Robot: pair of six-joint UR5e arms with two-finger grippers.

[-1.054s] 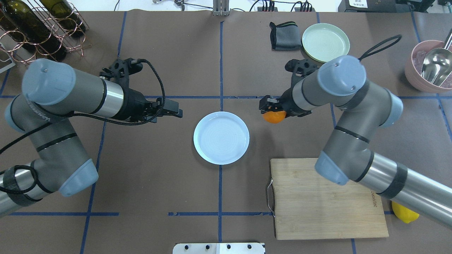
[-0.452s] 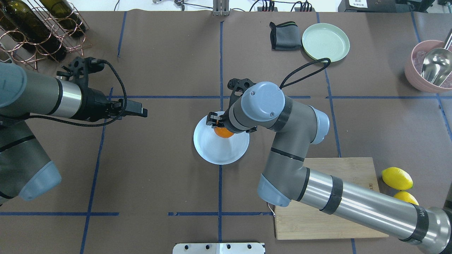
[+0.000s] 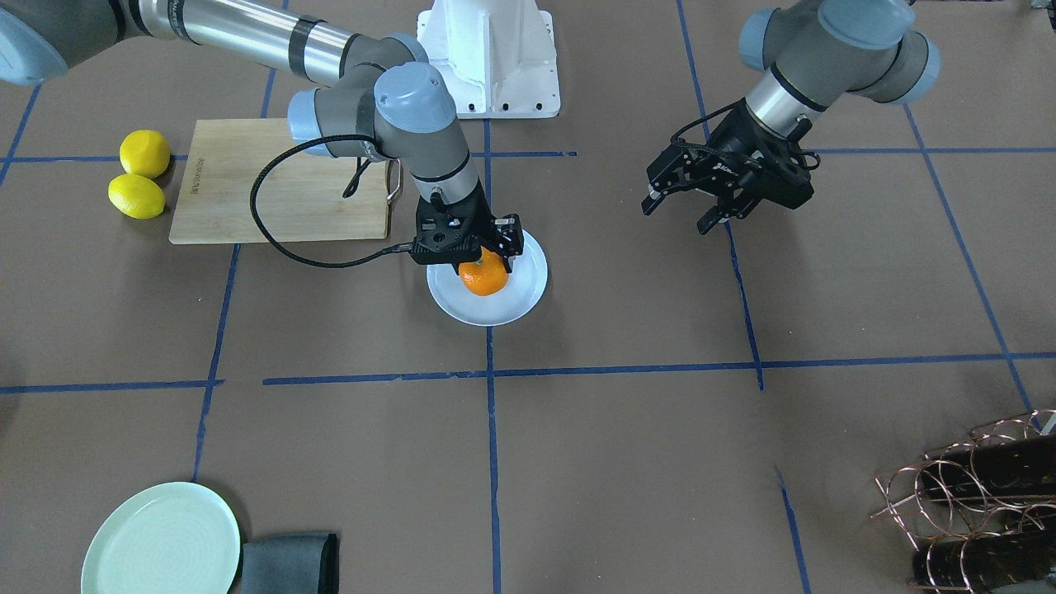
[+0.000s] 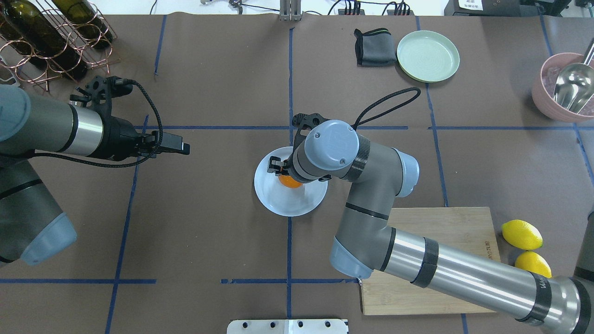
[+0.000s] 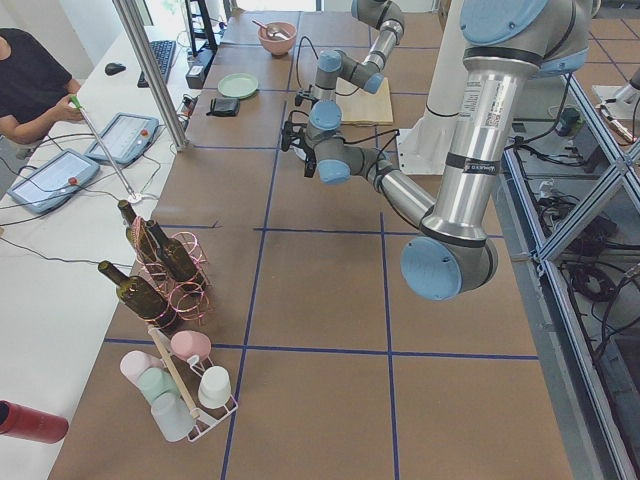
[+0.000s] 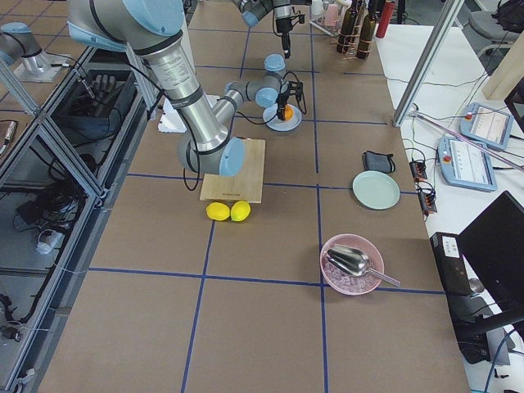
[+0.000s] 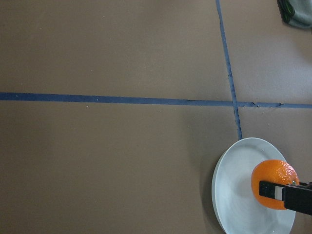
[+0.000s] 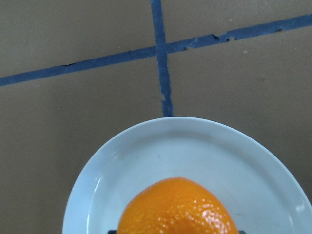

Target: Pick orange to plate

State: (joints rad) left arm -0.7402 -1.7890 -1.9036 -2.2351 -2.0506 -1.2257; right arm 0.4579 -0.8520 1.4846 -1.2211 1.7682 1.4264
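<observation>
Two grey robot arms reach out over the brown table. The right arm bends at its elbow above the flat wooden cutting board [image 4: 445, 220], then points its wrist straight down over the round, pale blue-white plate [image 4: 278, 204]. The right gripper [image 3: 483, 262] is squeezed around the small, round, bright orange fruit [image 3: 484, 280], with one black finger on each side of it. The orange hangs very low over the middle of the plate. I cannot tell if it touches the plate or not. The left arm is bent at its elbow, well away from the plate on the robot's left side. The left gripper [image 3: 676, 216] points toward the plate. Its fingers are spread apart and hold nothing. Two yellow lemons [image 4: 522, 234] lie far from the plate, just past the cutting board.
</observation>
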